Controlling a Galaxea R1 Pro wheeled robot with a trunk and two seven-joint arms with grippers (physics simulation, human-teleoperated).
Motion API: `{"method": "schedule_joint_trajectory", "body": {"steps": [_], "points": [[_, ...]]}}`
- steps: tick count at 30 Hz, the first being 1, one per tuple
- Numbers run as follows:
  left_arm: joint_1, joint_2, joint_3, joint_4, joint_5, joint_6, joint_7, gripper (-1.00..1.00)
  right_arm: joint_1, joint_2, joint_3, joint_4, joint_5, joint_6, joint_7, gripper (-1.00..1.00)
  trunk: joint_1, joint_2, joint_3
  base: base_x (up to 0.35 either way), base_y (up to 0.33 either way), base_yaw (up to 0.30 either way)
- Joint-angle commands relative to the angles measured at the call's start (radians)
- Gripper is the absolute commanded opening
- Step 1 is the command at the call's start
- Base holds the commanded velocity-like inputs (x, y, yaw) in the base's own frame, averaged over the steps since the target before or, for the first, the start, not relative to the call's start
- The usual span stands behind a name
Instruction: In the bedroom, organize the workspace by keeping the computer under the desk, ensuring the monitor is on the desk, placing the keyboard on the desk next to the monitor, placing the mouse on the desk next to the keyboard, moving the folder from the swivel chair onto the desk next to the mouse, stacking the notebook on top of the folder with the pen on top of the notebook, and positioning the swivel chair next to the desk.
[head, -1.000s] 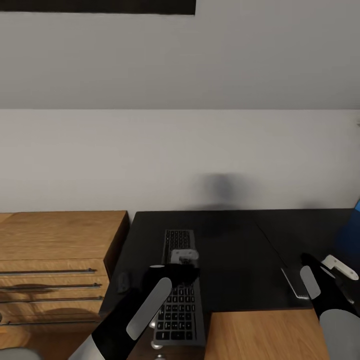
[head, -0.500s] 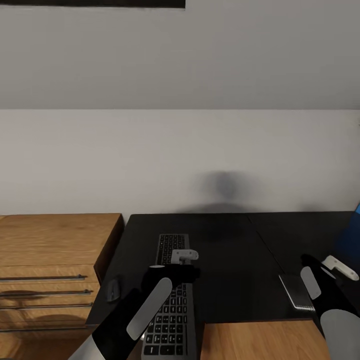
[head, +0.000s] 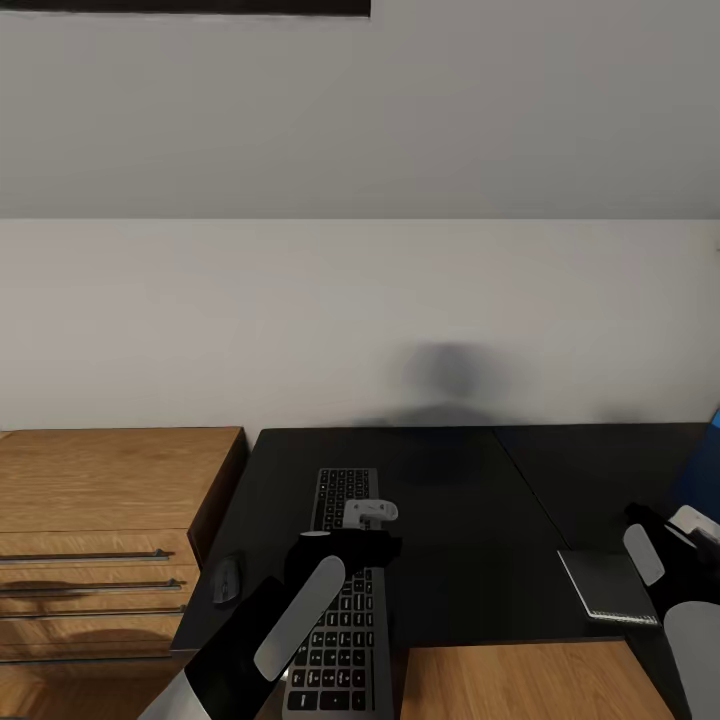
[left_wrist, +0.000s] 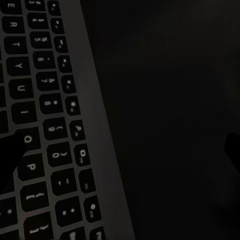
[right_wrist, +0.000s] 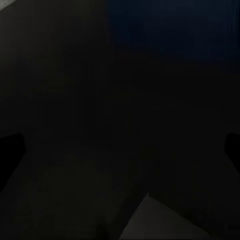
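A: Head view: keyboard (head: 340, 585) lies on the desk (head: 460, 540), mouse (head: 227, 579) beside it, notebook (head: 608, 585) near the right gripper (head: 690, 530).

B: Left wrist: left gripper (left_wrist: 120, 155) spread above the keys, presumably to nudge. Right wrist: fingers apart over dark desktop.

Only readable stuff is on the keyboard (left_wrist: 55, 135): key legends up close in the left wrist view. I can make out E, T, Y, U, O, P and digits 7, 8. The smaller symbols are too blurry to read.
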Motion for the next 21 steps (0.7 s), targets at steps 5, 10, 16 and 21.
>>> {"method": "schedule_joint_trajectory", "body": {"steps": [5,10,16,21], "points": [[-0.001,0.000,-0.002,0.002,0.010,0.000,0.012,1.00,-0.160,-0.072,0.001,0.190,0.040,-0.017,-0.005,1.00,0.000,-0.001,-0.001,0.000,0.000,0.000],[-0.001,0.002,-0.002,0.002,0.008,-0.001,0.012,1.00,-0.209,-0.092,-0.005,0.281,0.053,-0.078,-0.005,1.00,0.000,-0.001,-0.001,0.000,0.000,0.000],[-0.001,0.003,-0.002,0.000,0.008,-0.001,0.013,1.00,-0.212,-0.090,-0.011,0.343,-0.086,-0.077,-0.007,1.00,0.000,-0.001,-0.001,0.000,0.000,0.000],[-0.001,0.003,-0.002,0.001,0.008,-0.001,0.014,1.00,-0.213,-0.090,-0.010,0.362,-0.119,-0.075,-0.008,1.00,0.000,-0.001,-0.001,0.000,0.000,0.000]]}}
